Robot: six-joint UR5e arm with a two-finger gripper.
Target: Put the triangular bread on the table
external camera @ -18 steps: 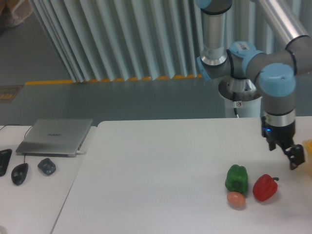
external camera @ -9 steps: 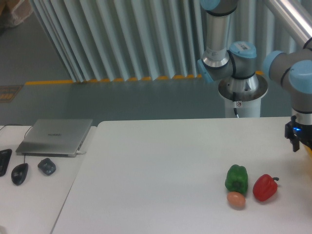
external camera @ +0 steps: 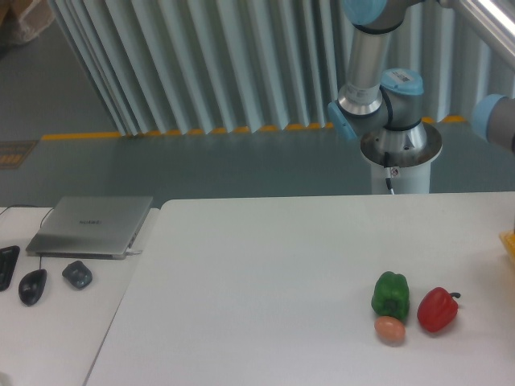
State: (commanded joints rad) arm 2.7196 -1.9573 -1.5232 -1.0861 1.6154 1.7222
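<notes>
Three items sit grouped on the white flat surface (external camera: 265, 265): glossy green bell pepper (external camera: 391, 294), red bell pepper (external camera: 437, 310), small orange-brown ball (external camera: 389, 329). Only a corner of a yellow container shows at the right edge. The hand is out of frame, so its grip cannot be judged.

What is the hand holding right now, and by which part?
Cannot be told: the hand is out of frame past the right edge. Only a yellow corner of a container shows there, at the table edge.

white table (external camera: 265, 265), green pepper (external camera: 391, 294), red pepper (external camera: 437, 310), silver laptop (external camera: 92, 225)
</notes>
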